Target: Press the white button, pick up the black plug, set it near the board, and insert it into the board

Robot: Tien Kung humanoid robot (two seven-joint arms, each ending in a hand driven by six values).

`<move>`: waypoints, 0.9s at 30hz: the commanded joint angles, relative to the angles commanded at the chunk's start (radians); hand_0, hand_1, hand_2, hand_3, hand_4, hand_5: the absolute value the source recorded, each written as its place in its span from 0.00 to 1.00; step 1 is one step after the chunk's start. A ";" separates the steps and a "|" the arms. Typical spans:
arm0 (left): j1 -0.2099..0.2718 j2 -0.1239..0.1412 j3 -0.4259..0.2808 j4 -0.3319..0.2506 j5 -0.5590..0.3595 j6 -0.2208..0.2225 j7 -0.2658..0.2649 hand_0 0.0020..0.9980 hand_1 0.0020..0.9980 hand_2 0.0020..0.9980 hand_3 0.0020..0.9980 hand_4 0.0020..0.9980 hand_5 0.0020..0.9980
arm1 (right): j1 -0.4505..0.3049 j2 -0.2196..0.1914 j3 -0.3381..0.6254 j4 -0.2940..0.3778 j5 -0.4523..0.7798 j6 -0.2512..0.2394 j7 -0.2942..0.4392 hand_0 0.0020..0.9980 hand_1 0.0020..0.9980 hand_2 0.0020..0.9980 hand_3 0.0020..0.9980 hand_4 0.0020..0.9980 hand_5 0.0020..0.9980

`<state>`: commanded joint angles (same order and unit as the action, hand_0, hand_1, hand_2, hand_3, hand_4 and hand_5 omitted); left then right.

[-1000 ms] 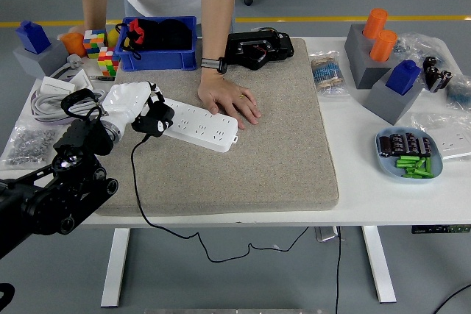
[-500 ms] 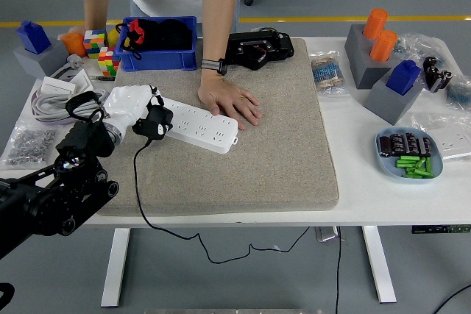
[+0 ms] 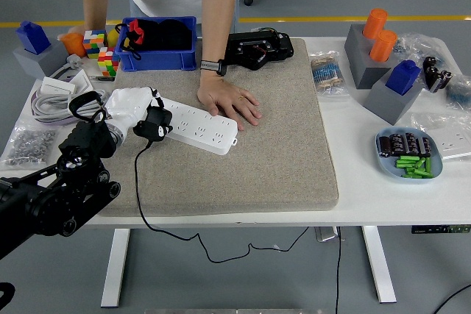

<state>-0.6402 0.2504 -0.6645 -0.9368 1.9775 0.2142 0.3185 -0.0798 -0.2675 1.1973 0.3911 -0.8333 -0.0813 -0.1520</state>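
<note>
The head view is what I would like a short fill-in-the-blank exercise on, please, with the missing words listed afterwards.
1. The left hand holds the black plug at the ____ end of the white power strip.
2. A person's hand rests flat beside the strip on the ____ mat.
3. The plug's cable hangs over the table's ____ edge.
4. The blue bin sits at the mat's far ____ corner.

Missing words: left; grey; near; left
</note>
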 joint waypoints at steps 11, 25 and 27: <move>-0.002 -0.002 0.000 0.002 -0.009 0.000 -0.004 0.19 0.25 0.27 0.45 0.61 0.00 | 0.001 0.001 0.003 0.000 -0.001 0.000 0.000 0.71 0.68 0.67 0.62 0.66 0.37; -0.020 -0.009 0.009 0.004 -0.004 -0.010 0.005 0.17 0.25 0.27 0.45 0.60 0.00 | 0.001 0.000 0.002 0.000 0.000 0.000 0.000 0.71 0.68 0.67 0.62 0.66 0.37; -0.026 -0.009 0.013 0.005 -0.006 -0.025 0.015 0.17 0.25 0.27 0.45 0.60 0.00 | 0.001 0.000 0.002 0.000 0.000 0.000 0.000 0.71 0.68 0.67 0.62 0.66 0.37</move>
<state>-0.6665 0.2413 -0.6518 -0.9316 1.9720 0.1891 0.3331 -0.0792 -0.2679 1.1989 0.3906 -0.8334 -0.0811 -0.1522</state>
